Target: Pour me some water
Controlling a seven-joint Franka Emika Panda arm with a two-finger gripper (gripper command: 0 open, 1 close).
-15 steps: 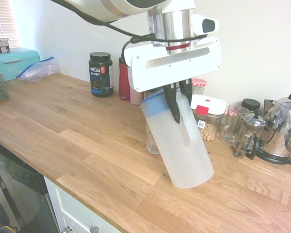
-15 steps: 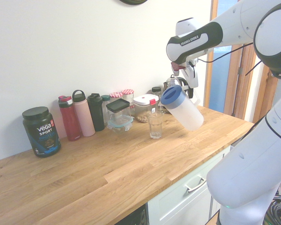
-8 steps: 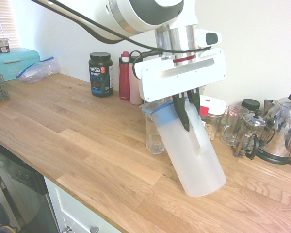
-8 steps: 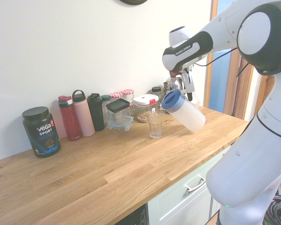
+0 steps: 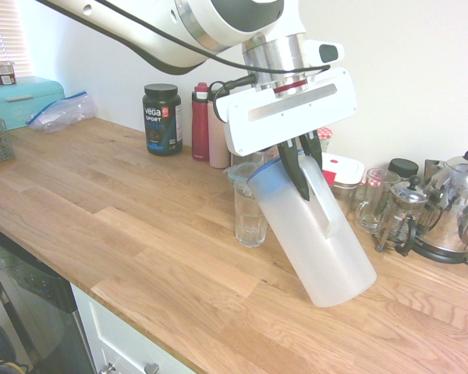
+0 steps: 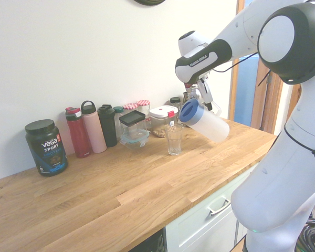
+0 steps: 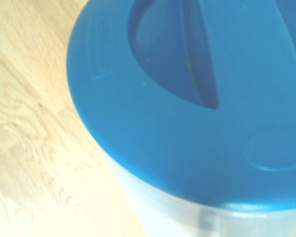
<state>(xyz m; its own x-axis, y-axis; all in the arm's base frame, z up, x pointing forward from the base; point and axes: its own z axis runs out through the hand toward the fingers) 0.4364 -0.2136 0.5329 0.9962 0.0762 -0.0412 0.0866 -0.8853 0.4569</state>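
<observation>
A long wooden bench (image 5: 101,226) ran along a plain white wall (image 6: 94,52). White cabinet drawers (image 6: 210,215) sat beneath it, and a wooden door frame (image 6: 275,105) stood behind.

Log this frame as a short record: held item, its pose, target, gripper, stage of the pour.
held item: translucent pitcher with blue lid
pose: tilted, lid end lowered toward the glass
target: clear glass, upright on the wooden counter
gripper: gripper shut on the pitcher's handle
stage: lid beside the glass rim; no water stream visible
</observation>
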